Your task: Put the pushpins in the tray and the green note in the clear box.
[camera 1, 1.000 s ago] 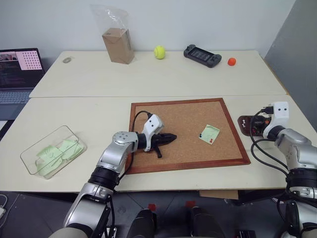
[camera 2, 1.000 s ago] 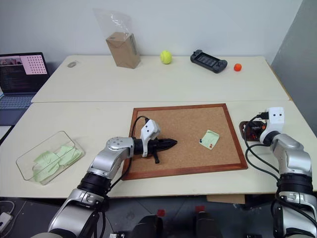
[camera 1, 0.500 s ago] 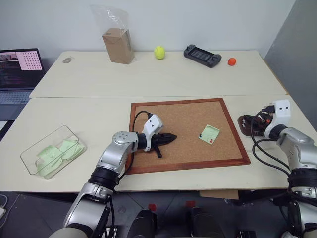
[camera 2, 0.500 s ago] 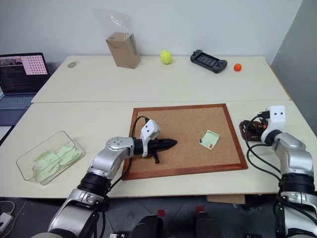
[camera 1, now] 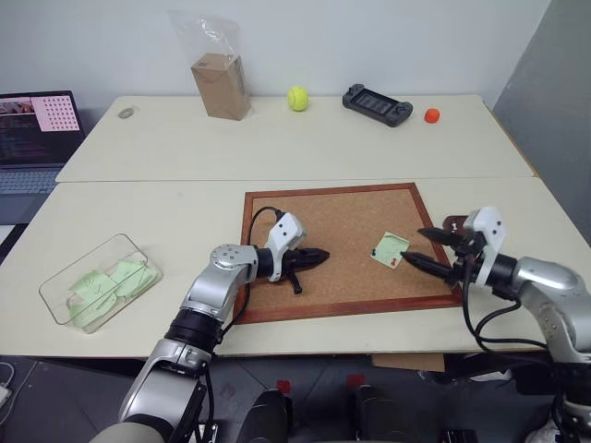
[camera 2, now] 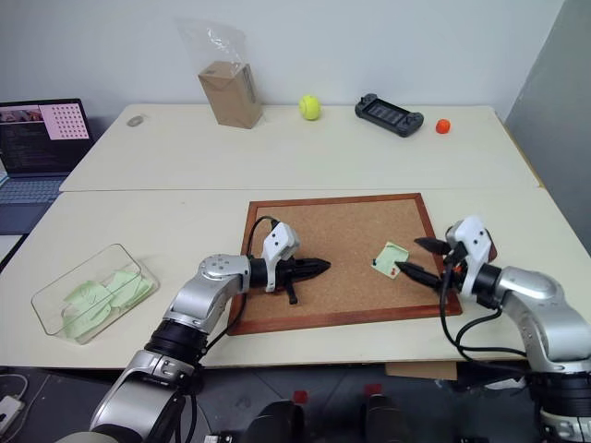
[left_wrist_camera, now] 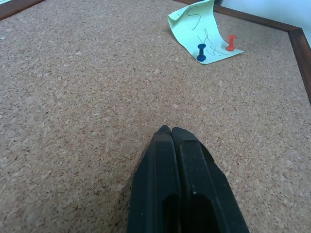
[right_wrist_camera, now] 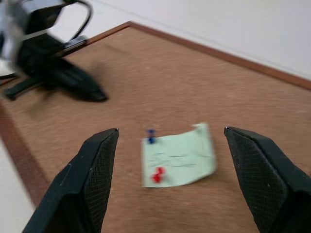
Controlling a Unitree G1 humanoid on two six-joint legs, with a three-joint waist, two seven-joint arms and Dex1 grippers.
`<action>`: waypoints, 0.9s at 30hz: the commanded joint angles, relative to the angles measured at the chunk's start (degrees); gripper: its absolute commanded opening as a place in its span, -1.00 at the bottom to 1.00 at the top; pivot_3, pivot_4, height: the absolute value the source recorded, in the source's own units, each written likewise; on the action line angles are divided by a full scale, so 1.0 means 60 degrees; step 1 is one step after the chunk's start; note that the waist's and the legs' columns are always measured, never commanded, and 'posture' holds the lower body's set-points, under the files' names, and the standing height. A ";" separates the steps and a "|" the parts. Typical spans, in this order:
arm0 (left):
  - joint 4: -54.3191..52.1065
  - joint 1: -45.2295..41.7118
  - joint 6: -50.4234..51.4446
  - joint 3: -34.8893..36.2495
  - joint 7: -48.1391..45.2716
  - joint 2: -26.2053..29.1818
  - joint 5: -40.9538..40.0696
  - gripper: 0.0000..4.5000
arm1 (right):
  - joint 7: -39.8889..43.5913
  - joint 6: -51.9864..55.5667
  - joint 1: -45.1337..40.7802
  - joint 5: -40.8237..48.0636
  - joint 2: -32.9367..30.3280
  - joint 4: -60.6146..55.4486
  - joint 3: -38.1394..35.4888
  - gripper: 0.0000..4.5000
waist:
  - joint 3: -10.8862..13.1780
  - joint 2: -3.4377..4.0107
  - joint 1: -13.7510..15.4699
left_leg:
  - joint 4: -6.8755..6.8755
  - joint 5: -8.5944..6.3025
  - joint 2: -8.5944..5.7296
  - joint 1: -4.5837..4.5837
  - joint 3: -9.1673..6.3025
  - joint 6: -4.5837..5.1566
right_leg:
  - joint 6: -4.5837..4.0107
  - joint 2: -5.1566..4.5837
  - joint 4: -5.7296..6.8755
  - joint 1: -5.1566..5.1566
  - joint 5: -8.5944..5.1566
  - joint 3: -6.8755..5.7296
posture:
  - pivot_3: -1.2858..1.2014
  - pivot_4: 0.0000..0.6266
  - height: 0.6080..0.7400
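the green note (camera 1: 390, 249) lies right of centre on the corkboard (camera 1: 342, 221), two pushpins (left_wrist_camera: 215, 47) stuck in it. the right gripper (camera 1: 428, 247) sits beside it, jaws wide and empty. the left gripper (camera 1: 319, 256), at centre frame, is closed on nothing.

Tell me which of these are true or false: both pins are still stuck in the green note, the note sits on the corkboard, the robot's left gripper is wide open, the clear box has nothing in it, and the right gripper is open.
1. Both pushpins, the red pushpin and the blue pushpin, stand in the green note. True.
2. The green note lies on the corkboard. True.
3. The left gripper is wide open. False: its two fingers are pressed together, resting on the corkboard.
4. The clear box has nothing in it. False: several green notes lie inside.
5. The right gripper is open. True: its fingers stand apart, pointing at the green note.
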 commanded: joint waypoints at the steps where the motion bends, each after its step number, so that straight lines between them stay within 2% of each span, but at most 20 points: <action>1: 0.0083 0.0105 0.0047 -0.0248 -0.0120 0.0040 0.0190 -1.00 | 0.0036 -0.0315 0.0013 -0.0077 0.0184 -0.0245 0.0272 0.64 | 0.0000 0.0000 0.0001 | 0.0000 0.0000 0.0000 0.0000 0.0000 0.0000 | 0.0000 0.0000 0.0000 0.0000 0.0000 0.0000 | 0.03 -0.52 1.00; 12: 0.0072 0.0073 -0.0019 -0.0272 -0.0181 0.0138 0.0233 -1.00 | -0.0026 -0.1372 -0.0572 -0.1200 0.0689 0.1503 0.1145 0.64 | 0.0000 -0.0001 -0.0004 | -0.0002 0.0000 0.0000 0.0003 -0.0003 0.0000 | 0.0000 0.0003 0.0000 0.0000 0.0000 -0.0005 | 0.03 -0.52 1.00; 17: 0.0053 0.0089 -0.0018 -0.0268 -0.0180 0.0151 0.0246 -1.00 | 0.0006 -0.1642 -0.0651 -0.1355 0.0811 0.1848 0.1175 0.64 | 0.0000 -0.0001 -0.0004 | -0.0003 0.0000 -0.0001 0.0003 -0.0002 -0.0001 | -0.0001 0.0004 -0.0001 -0.0002 0.0000 -0.0005 | 0.03 -0.52 1.00; 21: 0.0032 0.0106 -0.0008 -0.0263 -0.0169 0.0133 0.0251 -1.00 | -0.0022 -0.1763 -0.0688 -0.1405 0.0886 0.2001 0.1134 0.41 | 0.0000 -0.0001 -0.0004 | -0.0003 0.0000 0.0000 0.0003 -0.0003 -0.0001 | 0.0000 0.0004 0.0000 -0.0002 0.0000 -0.0005 | 0.03 -0.52 1.00; 27: -0.0039 0.0151 0.0033 -0.0258 -0.0161 0.0109 0.0227 -1.00 | -0.0055 -0.1850 -0.0719 -0.1440 0.0918 0.2128 0.1104 -0.17 | -0.0001 -0.0001 -0.0005 | -0.0003 0.0000 0.0001 0.0003 -0.0004 -0.0001 | -0.0001 0.0004 0.0000 -0.0002 0.0000 -0.0005 | 0.03 -0.52 1.00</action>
